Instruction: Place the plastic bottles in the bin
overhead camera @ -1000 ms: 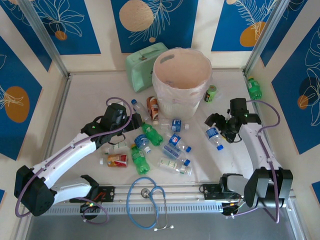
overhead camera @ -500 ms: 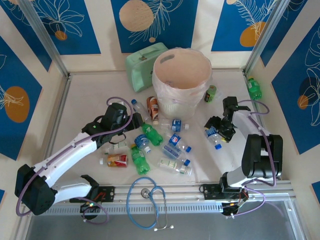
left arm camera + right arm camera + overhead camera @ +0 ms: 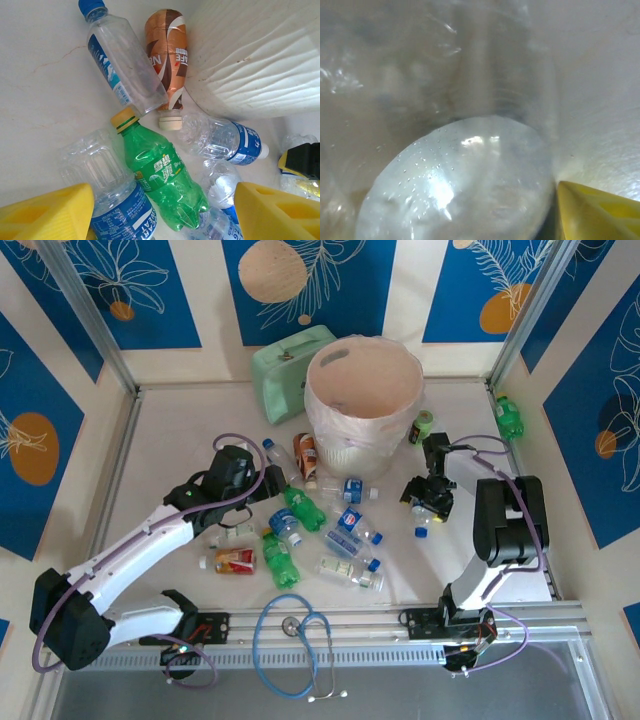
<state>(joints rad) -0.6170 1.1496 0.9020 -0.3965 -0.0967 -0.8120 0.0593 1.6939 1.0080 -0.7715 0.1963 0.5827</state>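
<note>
From the overhead camera I see the left gripper (image 3: pixel 272 483) raised over the table (image 3: pixel 170 440), at the left edge of the heap of plastic bottles (image 3: pixel 345 540). Its wrist camera shows me both yellow fingers (image 3: pixel 50 212) well apart, with nothing clamped. A clear blue-labelled bottle (image 3: pixel 107 190) lies just beside the left finger, and a green soda bottle (image 3: pixel 160 175) with a yellow cap lies on the table between the two. Beyond those, a clear bottle with a blue cap (image 3: pixel 125 65) lies slantwise, its base overlapping a brown coffee-labelled bottle (image 3: pixel 167 55), which lies right up against the wall of the bin (image 3: pixel 250 60). The bin stands upright at the back of the table, in the middle of my overhead view. A mint-green case (image 3: pixel 285 370) is just beside it on the left and a small green can (image 3: pixel 422 427) near it on the right. Every bottle of the heap lies on the table, outside the bin. Further right, the right gripper (image 3: pixel 430 498) is down over a lone clear bottle (image 3: pixel 455 190), apart from the heap. Its wrist camera is so close that the bottle is a blur, with one yellow finger (image 3: pixel 600 212) touching its side; I cannot tell whether the fingers are clamped on it. At the far right edge another green bottle (image 3: pixel 510 417) sits by the wall.
</note>
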